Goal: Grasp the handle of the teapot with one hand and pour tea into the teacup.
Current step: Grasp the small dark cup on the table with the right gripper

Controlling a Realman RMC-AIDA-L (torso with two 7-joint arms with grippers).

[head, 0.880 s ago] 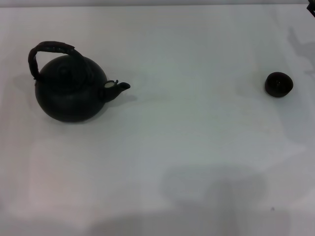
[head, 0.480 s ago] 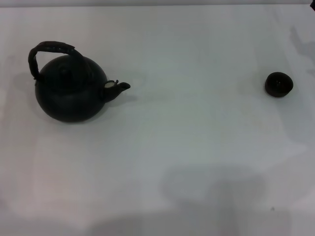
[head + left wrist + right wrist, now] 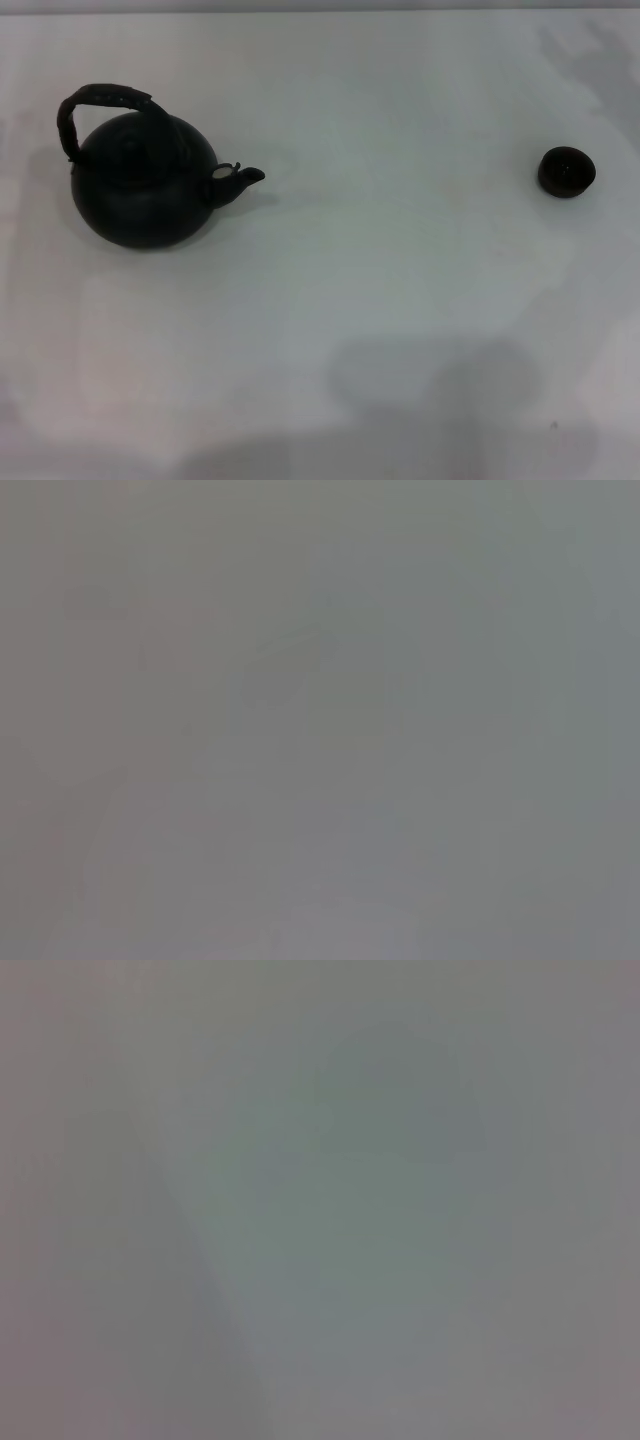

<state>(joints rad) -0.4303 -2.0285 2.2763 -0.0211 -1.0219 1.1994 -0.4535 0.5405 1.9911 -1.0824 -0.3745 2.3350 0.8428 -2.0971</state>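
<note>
Black round teapot (image 3: 145, 185) sits far left of tiny dark teacup (image 3: 567, 171); tea could be spilled. No claw is seen.

Both arms out of view

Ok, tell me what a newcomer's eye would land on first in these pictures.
First, the big round black teapot on the robot's left side of the white table, its arched handle standing upright and its short spout pointing toward the right. Next, the tiny dark teacup far off on the right, well apart from the pot. Neither claw shows in any view; both wrist views show only a blank grey surface.
</note>
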